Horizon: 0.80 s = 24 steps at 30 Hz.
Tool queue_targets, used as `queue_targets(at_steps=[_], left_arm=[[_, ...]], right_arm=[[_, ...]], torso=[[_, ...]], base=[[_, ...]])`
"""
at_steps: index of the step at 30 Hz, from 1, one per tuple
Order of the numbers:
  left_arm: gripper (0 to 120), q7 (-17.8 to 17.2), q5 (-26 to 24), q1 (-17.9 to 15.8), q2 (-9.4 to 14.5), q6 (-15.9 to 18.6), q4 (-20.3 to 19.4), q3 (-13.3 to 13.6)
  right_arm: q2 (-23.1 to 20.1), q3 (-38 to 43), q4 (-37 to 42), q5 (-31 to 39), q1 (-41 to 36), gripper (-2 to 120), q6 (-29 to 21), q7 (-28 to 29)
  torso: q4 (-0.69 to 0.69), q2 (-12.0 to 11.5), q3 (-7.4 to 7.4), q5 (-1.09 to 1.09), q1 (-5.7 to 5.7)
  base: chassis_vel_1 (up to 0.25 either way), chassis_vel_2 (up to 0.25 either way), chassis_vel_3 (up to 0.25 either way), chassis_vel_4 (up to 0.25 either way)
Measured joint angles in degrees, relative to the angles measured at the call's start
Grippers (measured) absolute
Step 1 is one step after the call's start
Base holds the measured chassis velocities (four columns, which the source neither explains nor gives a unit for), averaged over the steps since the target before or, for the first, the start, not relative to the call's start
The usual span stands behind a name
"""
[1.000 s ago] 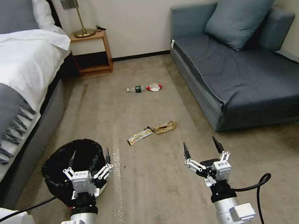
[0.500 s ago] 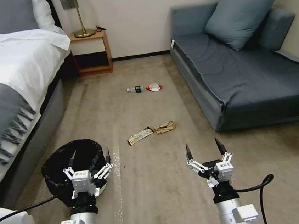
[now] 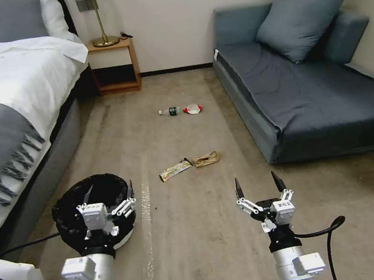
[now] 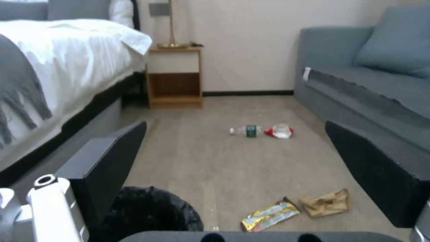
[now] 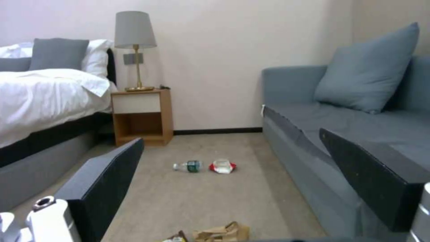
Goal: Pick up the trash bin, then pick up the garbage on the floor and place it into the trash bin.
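Note:
The trash bin (image 3: 65, 211), round and lined with a crinkled black bag, stands on the carpet at the lower left beside the bed. My left gripper (image 3: 110, 191) hovers open over its rim, and the bin (image 4: 152, 210) shows just below the fingers in the left wrist view. My right gripper (image 3: 256, 181) hangs open above bare carpet at the lower right. The garbage lies ahead: a yellow-silver snack wrapper (image 3: 174, 170) and a crumpled brown paper bag (image 3: 207, 159) close by, with a clear bottle (image 3: 171, 111) and a red-and-white wrapper (image 3: 192, 109) farther off.
A bed (image 3: 10, 109) with a grey fringed throw runs along the left. A blue-grey sofa (image 3: 307, 100) lines the right. A wooden nightstand (image 3: 114, 65) with a lamp stands at the far wall. Open carpet lies between them.
My left arm has swung a little to the left and its gripper has moved forward over the bin. The right gripper has drifted slightly to the right. The garbage has not moved.

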Motion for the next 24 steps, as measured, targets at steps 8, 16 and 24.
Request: queue_targets(at_steps=[8,16,24], left_arm=[[99,2.93,-8.08,-1.63,6.66,5.29,2.78,-8.52],[100,6.06,-17.13,-3.89,14.91,10.43,8.69,-18.01],[100,10.42,-21.50,-7.62,20.07,22.53,13.81,-24.70]], right_arm=[[-0.10,0.73,0.12,0.59,0.08,100,0.04,0.01],[0.19,0.79,0.35,0.62,-0.05,100,0.41,0.03],[0.30,0.88,0.38,0.63,-0.04,100,0.64,0.04]], torso=[[0.01,0.00,0.00,-0.01,0.00],[0.00,0.00,0.00,-0.01,0.00],[0.00,0.00,0.00,0.00,0.00]], base=[[0.000,0.000,0.000,0.000],[0.000,0.000,0.000,0.000],[0.000,0.000,0.000,0.000]])
